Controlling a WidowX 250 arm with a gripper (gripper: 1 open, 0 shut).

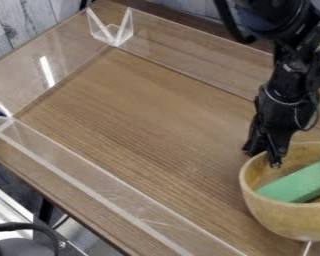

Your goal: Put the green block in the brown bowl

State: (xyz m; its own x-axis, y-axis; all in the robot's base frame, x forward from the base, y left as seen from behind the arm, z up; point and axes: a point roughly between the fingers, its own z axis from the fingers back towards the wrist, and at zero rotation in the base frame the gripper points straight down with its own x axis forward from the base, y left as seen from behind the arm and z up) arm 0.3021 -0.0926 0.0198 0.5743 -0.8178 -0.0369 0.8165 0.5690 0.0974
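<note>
From where I sit at the controls, I have the round, light tan wooden bowl (272,215) at the right side of the view, by the near right part of the wood-grained brown bench (136,125). The matte mid-green rectangular block (296,183) lies inside it, tilted, and the right border of my view cuts off part of both bowl and block.

My black metal end effector (264,158) comes down from the upper right and ends at the bowl's rim, on the side toward the middle of the bench. Its fingertips are parted, and the block lies apart from them. I cannot tell whether they touch the rim or sit just beside it.

Clear, glossy strips (116,190) run along the bench's edges, and a clear angular plastic piece (111,28) stands near its far left corner. A black curved object (27,230) shows at my view's lower left.
</note>
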